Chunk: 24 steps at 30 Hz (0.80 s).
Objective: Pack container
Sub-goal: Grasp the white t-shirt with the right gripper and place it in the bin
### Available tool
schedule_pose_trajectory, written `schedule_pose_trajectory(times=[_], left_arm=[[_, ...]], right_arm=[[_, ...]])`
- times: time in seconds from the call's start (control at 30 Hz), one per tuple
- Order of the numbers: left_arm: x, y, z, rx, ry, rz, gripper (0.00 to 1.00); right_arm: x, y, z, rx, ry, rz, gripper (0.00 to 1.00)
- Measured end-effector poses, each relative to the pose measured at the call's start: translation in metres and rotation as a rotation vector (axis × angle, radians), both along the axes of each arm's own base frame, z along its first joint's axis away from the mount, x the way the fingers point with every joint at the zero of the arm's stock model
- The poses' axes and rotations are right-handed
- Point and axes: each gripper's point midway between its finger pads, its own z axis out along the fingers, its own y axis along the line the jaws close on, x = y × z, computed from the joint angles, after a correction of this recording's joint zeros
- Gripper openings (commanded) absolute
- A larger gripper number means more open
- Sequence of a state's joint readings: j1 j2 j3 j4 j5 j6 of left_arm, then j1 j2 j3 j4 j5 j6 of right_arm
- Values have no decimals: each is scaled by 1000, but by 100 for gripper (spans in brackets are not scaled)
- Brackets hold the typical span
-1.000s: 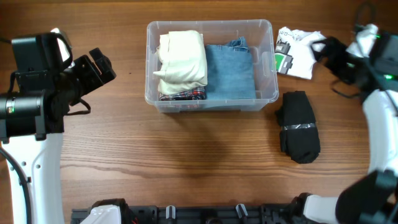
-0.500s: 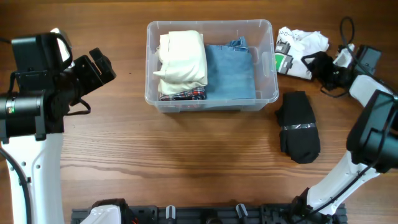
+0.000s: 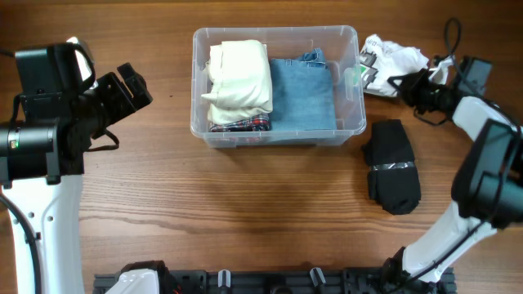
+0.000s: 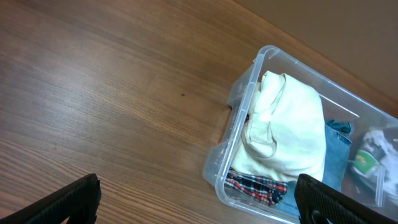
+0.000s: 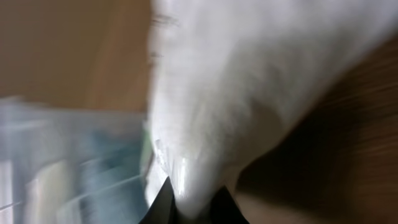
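Container: you have a clear rectangular plastic container (image 3: pixel 278 31) with rounded corners and a lipped rim. It is open at the top and stands on the brown wooden table (image 3: pixel 245 212), toward the far side from the arm bases.
Inside the container: a cream folded garment (image 3: pixel 239 75) fills the left half, lying on a red plaid cloth (image 3: pixel 242 125). A blue denim garment (image 3: pixel 304 94) lies flat in the right half.
Right gripper: your right gripper (image 3: pixel 406 82) is to the right of the container, closed on a crumpled white garment with green and black print (image 3: pixel 392 57). In the wrist view, white fabric is pinched between the dark fingertips (image 5: pixel 158 210).
Left gripper: your left gripper (image 3: pixel 131 88) hangs well left of the container, jaws spread wide and holding nothing.
Black garment: a folded black garment with a grey band (image 3: pixel 392 166) lies right of the container, nearer the arm bases and apart from it.
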State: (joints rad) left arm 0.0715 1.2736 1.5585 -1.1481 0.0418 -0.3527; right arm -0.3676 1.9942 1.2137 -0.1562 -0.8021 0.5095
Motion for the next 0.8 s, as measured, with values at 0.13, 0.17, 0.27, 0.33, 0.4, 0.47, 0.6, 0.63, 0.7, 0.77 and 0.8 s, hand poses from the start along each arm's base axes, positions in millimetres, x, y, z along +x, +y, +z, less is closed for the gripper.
schedule_pose_trajectory(times=[0.13, 0.17, 0.27, 0.33, 0.4, 0.47, 0.6, 0.63, 0.7, 0.77, 0.8], left_arm=[[0, 0, 0, 0, 0, 0, 100], [0, 0, 0, 0, 0, 0, 100], [0, 0, 0, 0, 0, 0, 100], [0, 0, 0, 0, 0, 0, 100], [0, 0, 0, 0, 0, 0, 100], [0, 0, 0, 0, 0, 0, 100], [0, 0, 0, 0, 0, 0, 100], [0, 0, 0, 0, 0, 0, 100], [0, 0, 0, 0, 0, 0, 100], [0, 0, 0, 0, 0, 0, 100], [0, 0, 0, 0, 0, 0, 100]], right_arm=[[-9, 17, 117, -11, -244, 63, 4], [-16, 22, 150, -30, -317, 78, 4], [-51, 59, 248, -87, -555, 169, 4], [-68, 89, 276, -91, -630, 243, 4], [-82, 130, 283, -68, -651, 348, 4], [-89, 171, 268, -46, -606, 440, 4], [-78, 225, 223, -80, -527, 531, 4], [-74, 233, 211, -91, -508, 544, 4], [-66, 250, 178, -120, -455, 575, 5], [-56, 254, 145, -158, -412, 597, 8], [-53, 254, 131, -176, -396, 606, 12]])
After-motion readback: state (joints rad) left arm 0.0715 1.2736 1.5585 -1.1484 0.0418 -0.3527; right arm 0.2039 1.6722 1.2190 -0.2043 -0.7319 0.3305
